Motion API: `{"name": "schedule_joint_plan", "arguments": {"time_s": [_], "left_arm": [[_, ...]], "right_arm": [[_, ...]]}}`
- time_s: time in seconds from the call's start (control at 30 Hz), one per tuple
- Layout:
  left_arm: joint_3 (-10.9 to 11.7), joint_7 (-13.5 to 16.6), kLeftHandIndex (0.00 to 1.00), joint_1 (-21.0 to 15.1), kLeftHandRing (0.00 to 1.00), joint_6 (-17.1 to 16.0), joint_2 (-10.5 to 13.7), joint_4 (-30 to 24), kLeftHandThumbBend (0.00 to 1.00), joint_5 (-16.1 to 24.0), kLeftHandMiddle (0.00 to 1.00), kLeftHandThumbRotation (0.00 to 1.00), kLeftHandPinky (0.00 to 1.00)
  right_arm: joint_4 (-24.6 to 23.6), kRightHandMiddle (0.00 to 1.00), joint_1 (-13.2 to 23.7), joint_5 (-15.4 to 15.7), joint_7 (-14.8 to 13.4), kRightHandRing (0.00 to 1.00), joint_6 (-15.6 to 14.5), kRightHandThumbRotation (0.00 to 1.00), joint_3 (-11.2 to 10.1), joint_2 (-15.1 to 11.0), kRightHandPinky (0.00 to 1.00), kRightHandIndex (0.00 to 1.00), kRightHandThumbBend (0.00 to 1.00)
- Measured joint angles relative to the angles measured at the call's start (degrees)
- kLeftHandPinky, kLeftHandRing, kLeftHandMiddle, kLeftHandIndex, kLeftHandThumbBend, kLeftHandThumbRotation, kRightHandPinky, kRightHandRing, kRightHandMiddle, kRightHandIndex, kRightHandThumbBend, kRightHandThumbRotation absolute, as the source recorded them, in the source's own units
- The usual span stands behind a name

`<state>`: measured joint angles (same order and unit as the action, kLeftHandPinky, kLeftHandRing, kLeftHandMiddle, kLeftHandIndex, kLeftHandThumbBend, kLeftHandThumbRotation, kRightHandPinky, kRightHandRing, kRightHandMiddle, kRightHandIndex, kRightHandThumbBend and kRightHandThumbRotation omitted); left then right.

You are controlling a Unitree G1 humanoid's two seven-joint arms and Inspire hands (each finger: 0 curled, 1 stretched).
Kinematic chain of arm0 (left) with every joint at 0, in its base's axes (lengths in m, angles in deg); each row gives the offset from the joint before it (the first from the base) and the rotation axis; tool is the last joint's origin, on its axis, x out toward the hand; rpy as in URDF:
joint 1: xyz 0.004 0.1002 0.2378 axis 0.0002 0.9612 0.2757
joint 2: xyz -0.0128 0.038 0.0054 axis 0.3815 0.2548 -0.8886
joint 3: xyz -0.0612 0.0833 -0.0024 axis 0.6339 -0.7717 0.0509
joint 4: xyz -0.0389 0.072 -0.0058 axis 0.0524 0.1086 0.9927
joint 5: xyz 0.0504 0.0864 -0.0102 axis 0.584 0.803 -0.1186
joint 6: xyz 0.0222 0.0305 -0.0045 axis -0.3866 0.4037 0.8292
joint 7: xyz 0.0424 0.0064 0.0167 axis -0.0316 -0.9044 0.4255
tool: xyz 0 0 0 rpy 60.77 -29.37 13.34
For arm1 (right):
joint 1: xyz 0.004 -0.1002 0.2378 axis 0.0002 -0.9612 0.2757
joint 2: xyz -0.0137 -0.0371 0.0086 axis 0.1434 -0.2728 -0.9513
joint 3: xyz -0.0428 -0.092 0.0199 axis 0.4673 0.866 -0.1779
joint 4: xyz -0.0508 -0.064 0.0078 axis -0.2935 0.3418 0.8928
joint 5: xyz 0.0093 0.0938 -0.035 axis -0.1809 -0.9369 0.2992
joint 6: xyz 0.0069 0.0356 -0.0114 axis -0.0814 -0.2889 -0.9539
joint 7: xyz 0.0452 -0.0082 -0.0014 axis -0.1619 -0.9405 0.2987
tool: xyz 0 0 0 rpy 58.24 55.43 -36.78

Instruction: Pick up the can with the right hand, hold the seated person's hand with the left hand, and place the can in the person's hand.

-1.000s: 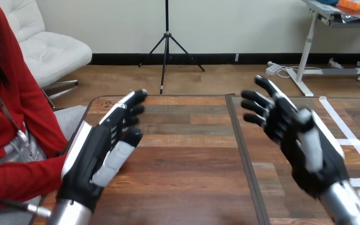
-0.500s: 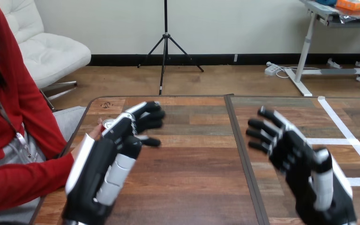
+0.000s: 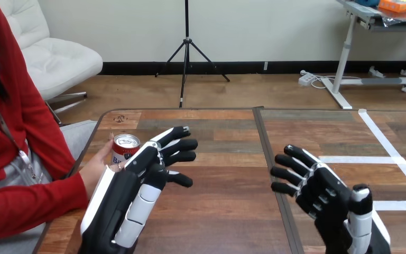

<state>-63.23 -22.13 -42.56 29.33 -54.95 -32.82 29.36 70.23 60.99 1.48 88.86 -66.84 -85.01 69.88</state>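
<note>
Red and white drink can with a silver top (image 3: 123,150), upright, at left of centre in the frame. It sits in the person's hand (image 3: 95,170), which comes in from the left edge out of a red sleeve (image 3: 26,203) and wraps the can's left side. The can's lower right part is hidden behind the robot's left hand (image 3: 132,196), so the base can't be seen.

The left hand rises from the bottom edge, just right of and in front of the person's hand. Its fingers (image 3: 181,144) are loosely extended toward upper right and spread, closed on nothing. Can't tell whether it touches the person's hand or the can; nothing is curled round either.

The right hand (image 3: 325,198) is at lower right over the brown wood-plank table (image 3: 222,211), well apart from the can, with its fingers spread, relaxed and empty.

Versus 0.5 s ago: only the can's silver rim peeked out behind the left hand, and now most of the can body shows. The left hand sits slightly lower and further right, fingers still extended. The right hand has dropped lower toward the bottom edge.

Versus 1.0 s ago: no can was visible, and both hands were higher in the frame.
</note>
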Motion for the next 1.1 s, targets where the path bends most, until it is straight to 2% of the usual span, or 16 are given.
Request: {"name": "schedule_joint_plan", "arguments": {"time_s": [0.3,0.5,0.7,1.1], "left_arm": [[-0.1,1.9,0.7,0.3,0.68,-2.1,-0.3,0.1,0.53,-0.3,0.66,1.0,0.52],[-0.4,3.3,0.68,0.3,0.65,-4.0,-0.4,0.2,0.52,-1.1,0.63,1.0,0.49],[-0.6,4.3,0.67,0.2,0.65,-4.4,-0.4,0.4,0.51,-1.4,0.63,1.0,0.48],[-1.8,3.0,0.68,-0.2,0.64,-5.4,-0.5,1.6,0.45,-5.9,0.64,1.0,0.5]], "right_arm": [[0.0,0.86,-0.6,-1.0,0.6,0.84,0.2,1.0,0.1,1.5,0.82,0.86,1.0],[0.0,0.86,-1.0,-1.1,0.7,0.84,0.3,1.0,0.0,1.6,0.83,0.86,1.0],[0.0,0.85,-1.2,-1.6,0.7,0.84,0.3,1.0,-0.1,1.6,0.83,0.85,1.0],[0.4,0.85,-1.6,-2.9,1.7,0.83,0.3,1.0,-0.4,1.6,0.82,0.85,1.0]]}}
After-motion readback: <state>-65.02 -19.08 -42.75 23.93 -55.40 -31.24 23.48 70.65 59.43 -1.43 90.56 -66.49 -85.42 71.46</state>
